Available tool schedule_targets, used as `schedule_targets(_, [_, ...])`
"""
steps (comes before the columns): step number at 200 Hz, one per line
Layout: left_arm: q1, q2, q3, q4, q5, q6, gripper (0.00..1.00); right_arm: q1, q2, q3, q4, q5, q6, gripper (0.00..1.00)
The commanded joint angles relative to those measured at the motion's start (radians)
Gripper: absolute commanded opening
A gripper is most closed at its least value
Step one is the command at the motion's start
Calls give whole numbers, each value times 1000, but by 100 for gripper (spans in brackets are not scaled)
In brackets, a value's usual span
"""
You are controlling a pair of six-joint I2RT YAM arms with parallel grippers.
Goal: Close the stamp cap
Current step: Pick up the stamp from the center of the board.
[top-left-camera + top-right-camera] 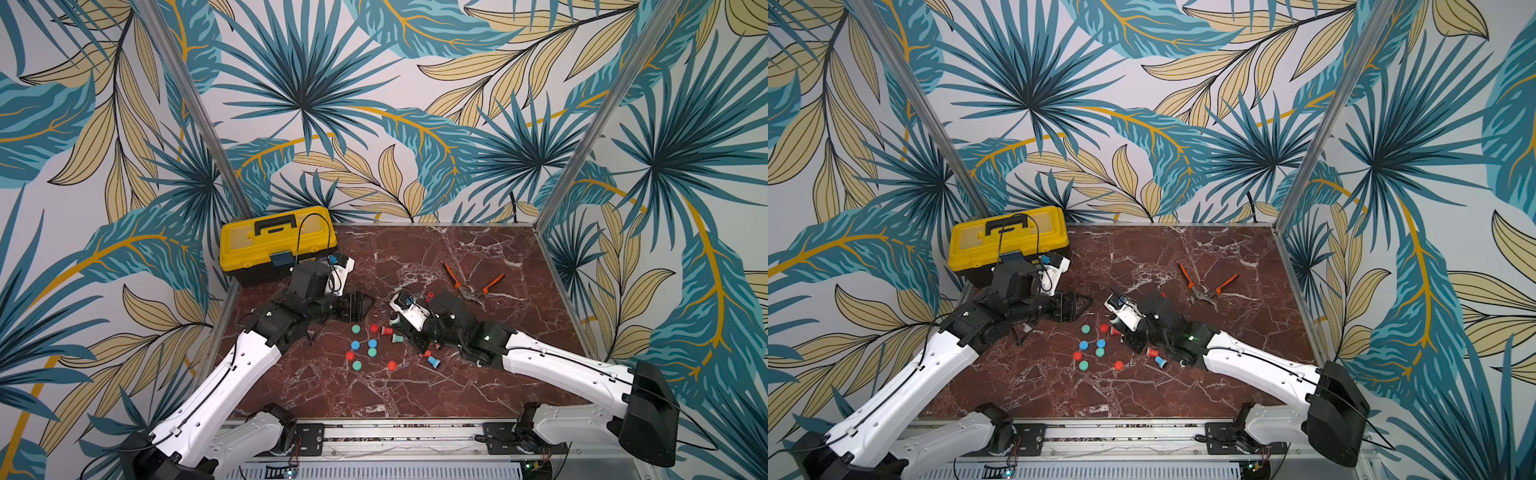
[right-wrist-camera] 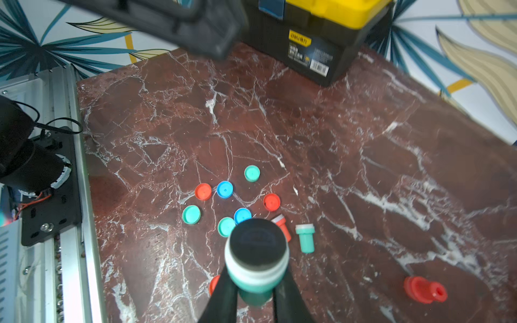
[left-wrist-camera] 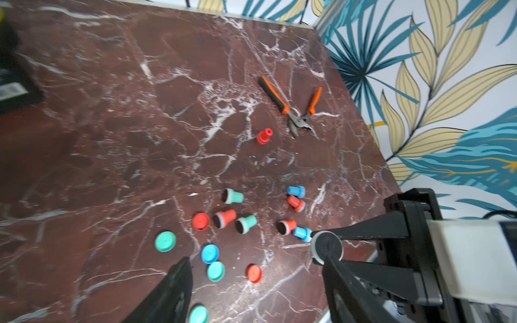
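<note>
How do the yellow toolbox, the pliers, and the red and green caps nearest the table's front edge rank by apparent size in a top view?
Largest: yellow toolbox.
Next: pliers.
Smallest: red cap and green cap; these two look alike in size, so I leave them unranked.
</note>
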Motion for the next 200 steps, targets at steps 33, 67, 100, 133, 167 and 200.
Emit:
schedule_targets(33, [-129, 48, 95, 11, 51, -70, 58, 4, -89, -63, 127, -10, -189, 11])
schedule_targets(67, [-178, 64, 122, 11, 74, -83, 53, 3, -103, -49, 129, -19, -199, 11])
schedule_targets(100, [-187, 80, 118, 9, 56, -92, 51, 3, -114, -45, 143, -41, -193, 11])
schedule_targets(133, [-196, 113, 125, 8, 58, -101, 51, 4, -121, -45, 144, -56, -194, 11])
schedule_targets(167, [-216, 141, 138, 6, 67, -102, 50, 5, -118, -41, 143, -53, -194, 11])
schedule_targets(200, [-230, 149, 140, -8, 50, -91, 40, 4, -117, -38, 140, -44, -191, 11])
